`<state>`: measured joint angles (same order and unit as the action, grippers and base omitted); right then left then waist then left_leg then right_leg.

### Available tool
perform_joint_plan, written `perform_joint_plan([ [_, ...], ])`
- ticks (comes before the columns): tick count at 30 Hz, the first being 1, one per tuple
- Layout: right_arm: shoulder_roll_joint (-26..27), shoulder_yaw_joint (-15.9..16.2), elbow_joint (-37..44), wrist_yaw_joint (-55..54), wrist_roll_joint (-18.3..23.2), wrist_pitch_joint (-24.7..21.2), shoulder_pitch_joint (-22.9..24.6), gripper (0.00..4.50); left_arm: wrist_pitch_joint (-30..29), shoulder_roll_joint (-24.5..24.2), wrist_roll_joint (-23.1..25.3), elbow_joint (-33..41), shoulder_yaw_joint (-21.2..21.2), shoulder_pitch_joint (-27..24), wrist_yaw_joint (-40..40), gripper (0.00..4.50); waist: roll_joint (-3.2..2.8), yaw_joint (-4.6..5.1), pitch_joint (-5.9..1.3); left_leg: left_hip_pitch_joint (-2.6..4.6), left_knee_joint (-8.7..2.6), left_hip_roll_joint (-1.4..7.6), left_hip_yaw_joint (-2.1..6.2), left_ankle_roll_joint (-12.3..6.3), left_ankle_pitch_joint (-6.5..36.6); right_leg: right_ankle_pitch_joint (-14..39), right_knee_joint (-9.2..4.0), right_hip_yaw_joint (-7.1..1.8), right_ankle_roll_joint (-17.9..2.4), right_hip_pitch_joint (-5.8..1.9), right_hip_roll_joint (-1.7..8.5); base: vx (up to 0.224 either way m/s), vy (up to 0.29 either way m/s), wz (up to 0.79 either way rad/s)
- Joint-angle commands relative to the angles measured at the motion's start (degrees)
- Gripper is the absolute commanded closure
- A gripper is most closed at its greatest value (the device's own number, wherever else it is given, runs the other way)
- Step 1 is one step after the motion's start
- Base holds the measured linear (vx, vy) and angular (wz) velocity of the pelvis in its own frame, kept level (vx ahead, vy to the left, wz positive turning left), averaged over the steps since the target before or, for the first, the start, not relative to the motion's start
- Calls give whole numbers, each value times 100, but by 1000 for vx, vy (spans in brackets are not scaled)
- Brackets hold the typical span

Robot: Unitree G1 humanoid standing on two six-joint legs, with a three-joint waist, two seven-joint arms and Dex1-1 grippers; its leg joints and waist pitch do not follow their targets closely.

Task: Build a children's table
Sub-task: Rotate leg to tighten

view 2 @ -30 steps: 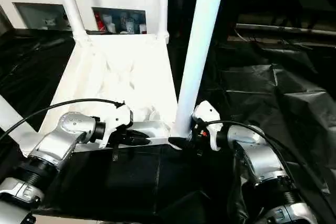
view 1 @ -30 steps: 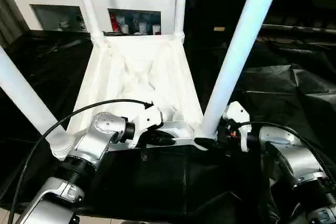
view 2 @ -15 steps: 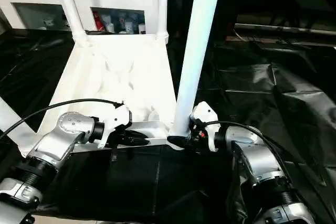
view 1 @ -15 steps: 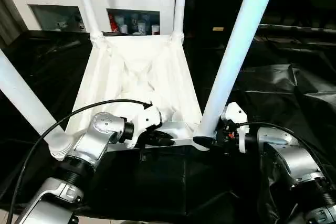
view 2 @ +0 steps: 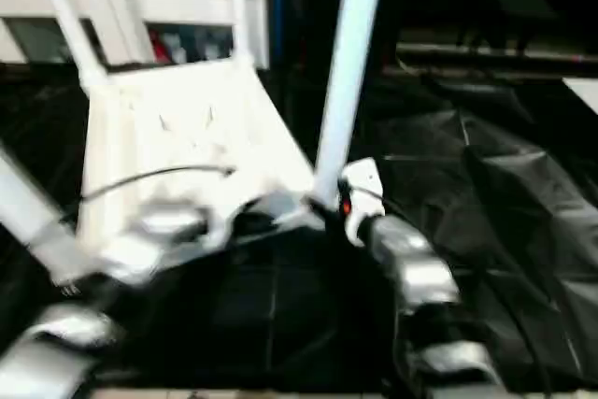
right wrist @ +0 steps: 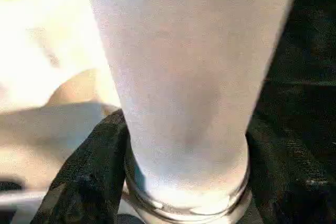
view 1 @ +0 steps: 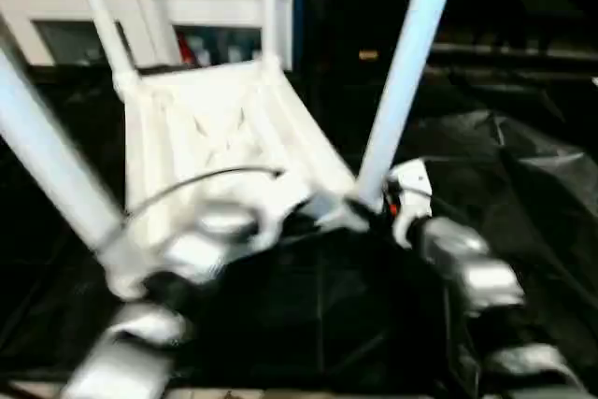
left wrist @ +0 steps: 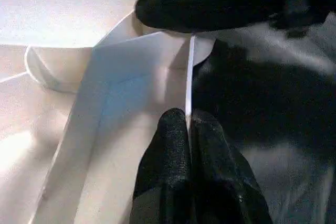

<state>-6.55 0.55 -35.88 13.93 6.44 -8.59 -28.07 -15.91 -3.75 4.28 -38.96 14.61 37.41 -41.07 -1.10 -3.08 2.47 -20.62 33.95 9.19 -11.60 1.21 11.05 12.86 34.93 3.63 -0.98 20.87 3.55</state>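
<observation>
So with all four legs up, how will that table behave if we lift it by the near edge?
Probably light: the children's table looks like thin moulded plastic. Likely top-heavy and apt to tip, as the long legs stand high above the top. The thin rim may flex where pinched.

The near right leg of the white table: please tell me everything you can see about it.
The leg is a long, smooth white tube, plastic by its look, looking narrower toward its base. It rises tilted from the near right corner socket of the upturned top, which lies on the black cover. The right gripper is closed around its base, one black finger on each side. The left gripper pinches the top's thin edge just beside that corner.
</observation>
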Motion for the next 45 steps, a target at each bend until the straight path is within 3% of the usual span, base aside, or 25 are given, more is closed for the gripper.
perform_joint_plan([
  [1, 122, 182, -380, -286, -260, -63, 24, 175, 52, 157, -56, -266, -198, 57, 596, 450, 98, 2, -236, 91, -455, 457, 278, 49, 1514, 2080, -599, -359, -966, -64, 626, 0, 0, 0],
  [2, 167, 251, -484, -297, -334, -7, -40, 175, 126, 206, 4, -324, -181, 96, 670, 450, 101, -7, -262, 74, -440, 446, 260, -40, 1311, 1658, -560, -362, -1037, -92, 616, 0, 0, 0],
  [6, 215, 142, -561, -235, -208, 196, -96, 175, 343, 142, 92, -315, -58, 43, 443, 450, 102, -43, -272, 30, -415, 442, 243, -246, 1010, 1253, -527, -357, -1090, -127, 633, 0, 0, 0],
  [7, 199, 52, -542, -174, -135, 277, -107, 120, 421, 88, 107, -279, -25, 0, 341, 450, 116, -50, -271, 32, -417, 445, 241, -280, 1001, 1259, -520, -354, -1096, -125, 631, 0, 0, 0],
  [8, 170, -26, -543, -68, -72, 381, -139, 106, 528, 16, 86, -221, 4, -42, 213, 450, 108, -54, -270, 31, -423, 451, 245, -300, 1017, 1315, -523, -352, -1087, -124, 637, 0, 0, 0],
  [13, 39, -72, -500, 225, -3, 517, -210, 85, 625, -160, 52, -100, 50, -120, -29, 450, 99, -42, -267, 10, -436, 462, 250, -305, 1035, 1387, -518, -337, -1092, -126, 627, 0, 0, 0],
  [16, -506, 134, 166, 1470, 206, 364, -91, 53, 924, -547, -38, 38, 52, -240, -602, 450, 99, -43, -281, -21, -420, 456, 254, -363, 987, 1291, -514, -336, -1068, -161, 627, 0, 0, 0],
  [17, -868, 341, 600, 2240, 304, 237, 100, 53, 1027, -713, -111, 66, 45, -281, -923, 450, 95, -63, -272, 3, -403, 462, 234, -461, 942, 1112, -508, -344, -1054, -126, 605, 0, 0, 0],
  [19, -1019, 420, 783, 2540, 343, 178, 190, 53, 1057, -780, -159, 90, 46, -304, -1087, 450, 94, -80, -283, -15, -404, 477, 243, -534, 836, 936, -473, -341, -1053, -155, 609, 0, 0, 0],
  [21, -1580, 663, 1172, 3403, 283, 137, 467, 53, 1232, -1084, -276, 242, 144, -388, -1745, 450, 98, -80, -299, -13, -390, 481, 243, -563, 773, 740, -445, -327, -1149, -147, 599, 0, 0, 0],
  [27, -2064, 882, 1554, 4259, 458, -162, 648, 53, 1062, -1353, -640, 627, 141, -505, -2617, 450, 95, -131, -325, -33, -344, 501, 207, -746, 460, 97, -336, -307, -1446, -126, 572, 0, 0, 0],
  [30, -2148, 997, 1640, 4462, 448, -245, 633, 53, 965, -1438, -760, 776, 170, -552, -2903, 450, 97, -168, -322, -41, -338, 514, 207, -771, 445, 84, -328, -307, -1464, -126, 596, 0, 0, 0],
  [37, -2024, 1063, 1537, 4460, 325, -197, 500, 53, 968, -1445, -770, 822, 194, -618, -2986, 450, 113, -215, -322, -21, -342, 503, 207, -623, 483, 262, -342, -313, -1415, -118, 598, 0, 0, 0],
  [45, -1936, 1056, 1425, 4516, 389, -226, 448, 128, 911, -1476, -728, 870, 162, -654, -3022, 450, 113, -226, -335, -28, -323, 496, 204, -693, 358, 103, -319, -303, -1433, -123, 597, 0, 0, 0],
])
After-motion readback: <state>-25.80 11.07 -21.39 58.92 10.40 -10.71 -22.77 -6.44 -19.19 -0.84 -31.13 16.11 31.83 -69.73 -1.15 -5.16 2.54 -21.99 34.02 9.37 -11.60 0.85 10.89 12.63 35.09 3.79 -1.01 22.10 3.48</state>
